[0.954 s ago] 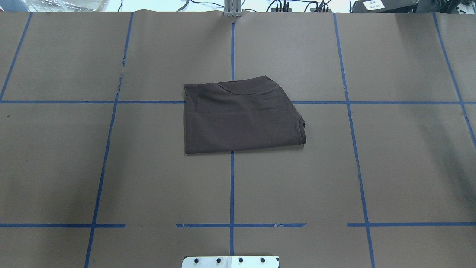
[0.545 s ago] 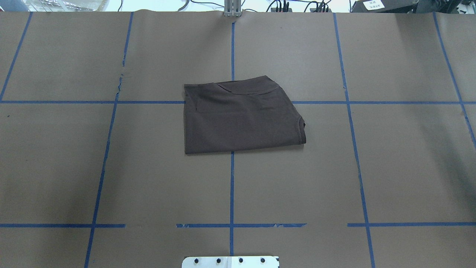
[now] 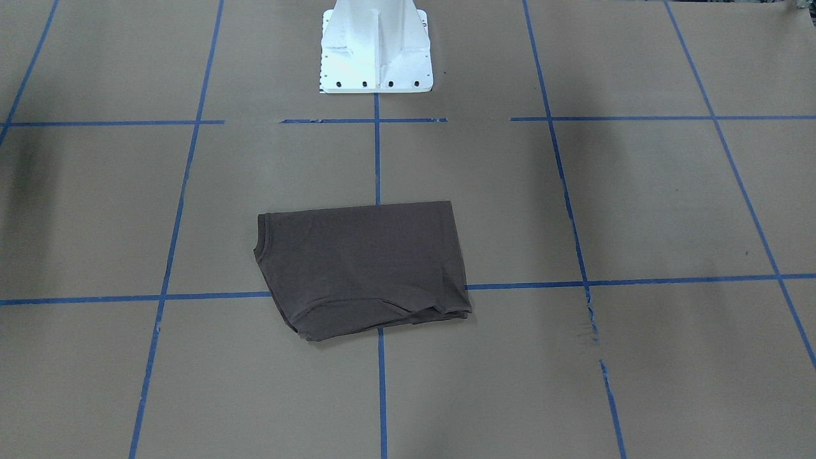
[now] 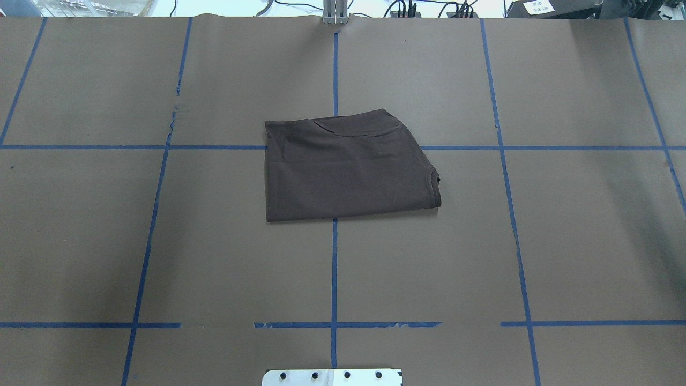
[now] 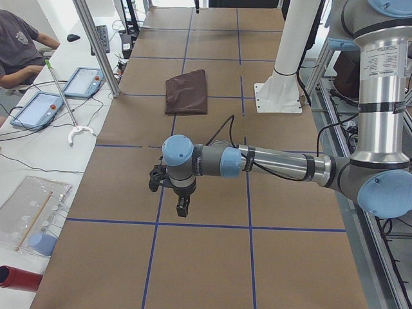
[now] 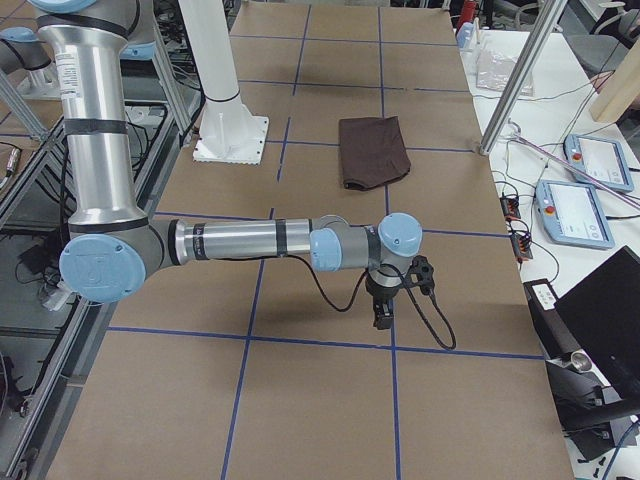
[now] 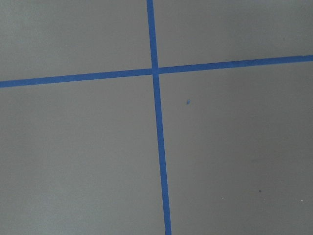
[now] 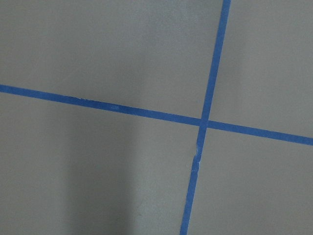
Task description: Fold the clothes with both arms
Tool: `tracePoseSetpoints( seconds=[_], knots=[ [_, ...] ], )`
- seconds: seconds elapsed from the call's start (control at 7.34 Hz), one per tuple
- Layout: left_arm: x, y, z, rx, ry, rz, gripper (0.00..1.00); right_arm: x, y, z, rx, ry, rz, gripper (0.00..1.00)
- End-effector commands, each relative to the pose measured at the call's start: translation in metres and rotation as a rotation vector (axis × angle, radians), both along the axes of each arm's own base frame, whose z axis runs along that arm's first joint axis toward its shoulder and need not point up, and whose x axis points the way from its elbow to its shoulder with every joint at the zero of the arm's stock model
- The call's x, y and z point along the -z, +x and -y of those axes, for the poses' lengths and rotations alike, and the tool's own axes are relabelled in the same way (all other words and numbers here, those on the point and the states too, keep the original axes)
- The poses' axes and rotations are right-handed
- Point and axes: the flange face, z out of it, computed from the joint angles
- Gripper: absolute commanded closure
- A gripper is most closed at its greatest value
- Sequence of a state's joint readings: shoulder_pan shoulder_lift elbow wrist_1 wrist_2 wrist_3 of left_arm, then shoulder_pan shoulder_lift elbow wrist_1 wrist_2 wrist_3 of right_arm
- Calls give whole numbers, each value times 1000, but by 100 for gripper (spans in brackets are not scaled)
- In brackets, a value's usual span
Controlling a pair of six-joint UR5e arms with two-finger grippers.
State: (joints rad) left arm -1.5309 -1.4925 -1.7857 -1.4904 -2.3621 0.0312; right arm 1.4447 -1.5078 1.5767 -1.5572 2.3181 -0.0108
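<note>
The dark brown-grey T-shirt (image 4: 345,169) lies folded into a compact rectangle at the middle of the brown paper table, with a sleeve hem at its right edge. It also shows in the front-facing view (image 3: 363,268) and both side views (image 5: 187,92) (image 6: 373,150). My left gripper (image 5: 183,207) hangs over bare table far from the shirt, near the table's left end. My right gripper (image 6: 381,315) hangs likewise near the right end. Both show only in side views, so I cannot tell if they are open or shut. Nothing hangs from either.
The white pedestal base (image 3: 375,48) stands at the robot's edge of the table. Blue tape lines (image 4: 334,268) grid the paper; each wrist view shows only a tape crossing (image 7: 155,71) (image 8: 203,121). Tablets (image 5: 82,82) and a seated person (image 5: 19,45) are beyond the far edge.
</note>
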Motion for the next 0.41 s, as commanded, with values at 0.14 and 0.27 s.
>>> tracePoseSetpoints(
  seconds=[0.14,0.27],
  knots=[
    [3,0,0,0,6,0,0,0,0,-2,0,0,0,0],
    [-2,1,1,-1,0,0,0,0,1,-2,0,1,-2,0]
  ],
)
